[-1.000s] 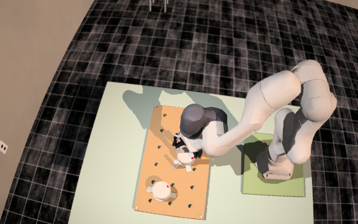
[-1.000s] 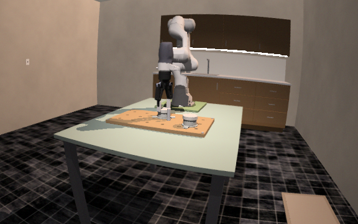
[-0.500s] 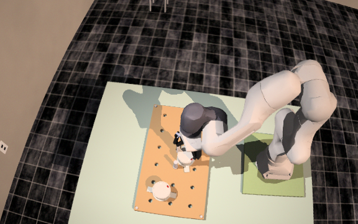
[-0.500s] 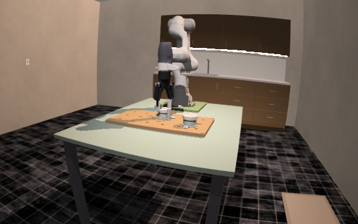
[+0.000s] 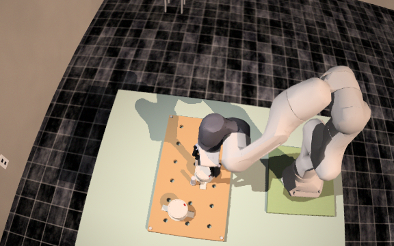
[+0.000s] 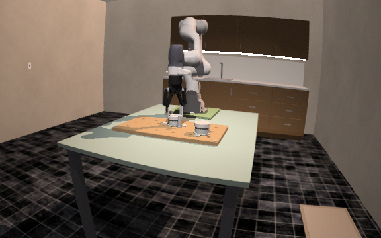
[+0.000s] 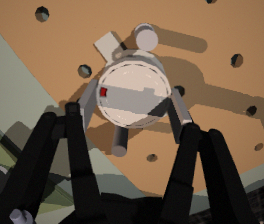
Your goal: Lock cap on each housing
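Note:
Two white round caps sit on grey housings, both upright on an orange pegboard (image 5: 190, 178). My gripper (image 7: 133, 94) points straight down over the far housing and is shut on its cap (image 7: 132, 92), one finger on each side; a red mark shows on the cap's left edge. In the overhead view the wrist hides most of this housing (image 5: 198, 180); in the side view it stands under the fingers (image 6: 174, 120). The second housing with its cap (image 5: 178, 209) stands free near the board's front end, a red dot on its top; it also shows in the side view (image 6: 202, 127).
The pegboard lies on a pale green table (image 6: 177, 145) and has several dark holes. The arm's base stands on a green mat (image 5: 301, 184) to the right of the board. A kitchen counter (image 6: 260, 102) runs along the back wall.

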